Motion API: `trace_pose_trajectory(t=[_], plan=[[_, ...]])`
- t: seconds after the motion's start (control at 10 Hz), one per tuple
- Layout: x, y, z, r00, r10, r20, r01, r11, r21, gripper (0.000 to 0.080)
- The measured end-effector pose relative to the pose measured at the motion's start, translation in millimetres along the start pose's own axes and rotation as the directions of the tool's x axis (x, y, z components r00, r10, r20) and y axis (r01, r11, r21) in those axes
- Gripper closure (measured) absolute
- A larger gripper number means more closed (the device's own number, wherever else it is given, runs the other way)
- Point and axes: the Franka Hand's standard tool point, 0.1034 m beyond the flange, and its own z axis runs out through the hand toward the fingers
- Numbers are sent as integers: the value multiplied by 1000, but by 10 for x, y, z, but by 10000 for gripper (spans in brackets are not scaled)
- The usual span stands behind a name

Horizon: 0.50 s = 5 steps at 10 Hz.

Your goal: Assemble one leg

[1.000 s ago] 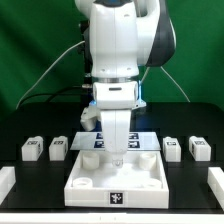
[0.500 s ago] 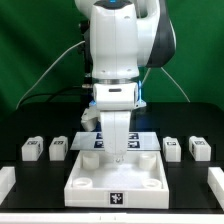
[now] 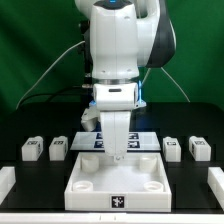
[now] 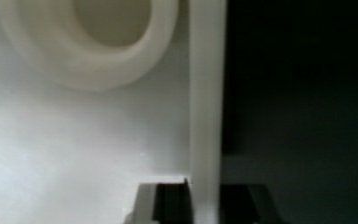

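Four small white legs with tag marks stand in a row on the black table, two at the exterior view's left (image 3: 33, 149) (image 3: 59, 148) and two at its right (image 3: 172, 148) (image 3: 201, 149). None is held. The large white panel (image 3: 85, 190) with round corner sockets lies in the front middle. My gripper (image 3: 118, 155) points straight down at the panel's far rim. In the wrist view the gripper (image 4: 201, 200) has one dark finger on each side of that thin rim (image 4: 204, 100), closed on it. A round socket (image 4: 114, 30) shows beside the rim.
The marker board (image 3: 146, 140) lies flat behind the panel, partly hidden by the arm. White blocks sit at the table's front corners, at the exterior view's left (image 3: 5, 185) and right (image 3: 214, 183). A green backdrop and cables are behind.
The panel has slid a little toward the front of the table, with my gripper on its far rim. The four legs have not moved.
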Motion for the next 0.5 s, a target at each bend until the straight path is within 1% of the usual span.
trace_pose_trajectory(t=[0.4,0.5], plan=[[0,0,0,1000,0,0,0,1000,0,742],[4,23,-5,1000,-7,0,7,1000,-1,742]])
